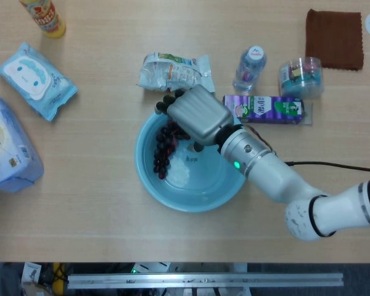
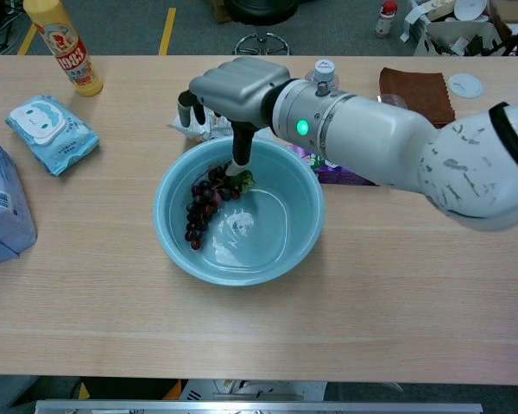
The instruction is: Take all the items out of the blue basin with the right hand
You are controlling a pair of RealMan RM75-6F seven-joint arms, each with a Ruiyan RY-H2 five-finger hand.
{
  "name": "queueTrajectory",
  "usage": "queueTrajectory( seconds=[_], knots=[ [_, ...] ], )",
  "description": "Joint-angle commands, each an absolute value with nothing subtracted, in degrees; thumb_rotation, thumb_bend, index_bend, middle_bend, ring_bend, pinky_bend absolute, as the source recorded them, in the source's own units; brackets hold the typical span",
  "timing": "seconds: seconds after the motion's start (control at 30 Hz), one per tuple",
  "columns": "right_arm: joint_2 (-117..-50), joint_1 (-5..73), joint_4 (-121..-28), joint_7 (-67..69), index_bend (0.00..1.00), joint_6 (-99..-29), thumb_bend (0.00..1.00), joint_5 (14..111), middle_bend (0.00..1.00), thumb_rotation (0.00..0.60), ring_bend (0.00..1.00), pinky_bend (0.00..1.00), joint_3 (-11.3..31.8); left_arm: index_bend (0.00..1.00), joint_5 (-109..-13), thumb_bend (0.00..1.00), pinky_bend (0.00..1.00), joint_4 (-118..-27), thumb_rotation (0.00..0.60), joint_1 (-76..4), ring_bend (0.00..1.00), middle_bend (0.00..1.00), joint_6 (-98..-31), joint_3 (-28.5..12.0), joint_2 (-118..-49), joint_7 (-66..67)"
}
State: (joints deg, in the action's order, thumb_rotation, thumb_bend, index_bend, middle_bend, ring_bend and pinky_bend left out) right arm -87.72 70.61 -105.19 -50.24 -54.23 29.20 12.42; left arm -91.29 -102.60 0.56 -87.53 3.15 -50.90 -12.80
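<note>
The blue basin stands mid-table with a bunch of dark grapes lying in its left half. My right hand hovers over the basin's far rim. Its fingers point down at the far left rim, apart from one another. One finger reaches straight down and hovers above the stem end of the grapes. The bunch still rests on the basin floor, and nothing is closed around it. My left hand is in neither view.
Behind the basin lie a snack bag, a water bottle, a purple carton and a clear tub. A brown cloth is far right. Wipe packs and a yellow bottle are at the left.
</note>
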Motion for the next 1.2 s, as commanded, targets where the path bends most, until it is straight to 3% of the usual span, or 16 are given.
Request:
queueTrajectory(
  seconds=[0.03,0.43,1.2],
  knots=[
    [-89.9,73.4,-104.6,-52.3,0.29,-53.8,0.02,25.8,0.33,0.6,0.32,0.52,10.7,0.1,-91.3,0.05,0.17,-102.4,0.6,0.6,0.12,0.16,-87.5,3.2,-51.0,-13.0],
    [-97.3,79.8,-98.5,-56.8,0.29,-54.4,0.02,16.9,0.33,0.6,0.32,0.55,6.9,0.1,-91.0,0.05,0.17,-101.2,0.6,0.9,0.12,0.16,-87.5,3.4,-51.2,-14.2],
    [-105.9,83.3,-89.5,-64.5,0.29,-58.0,0.02,11.2,0.33,0.6,0.32,0.56,4.8,0.1,-90.8,0.05,0.17,-100.4,0.6,1.3,0.12,0.16,-87.7,3.5,-51.3,-15.1]
  ],
)
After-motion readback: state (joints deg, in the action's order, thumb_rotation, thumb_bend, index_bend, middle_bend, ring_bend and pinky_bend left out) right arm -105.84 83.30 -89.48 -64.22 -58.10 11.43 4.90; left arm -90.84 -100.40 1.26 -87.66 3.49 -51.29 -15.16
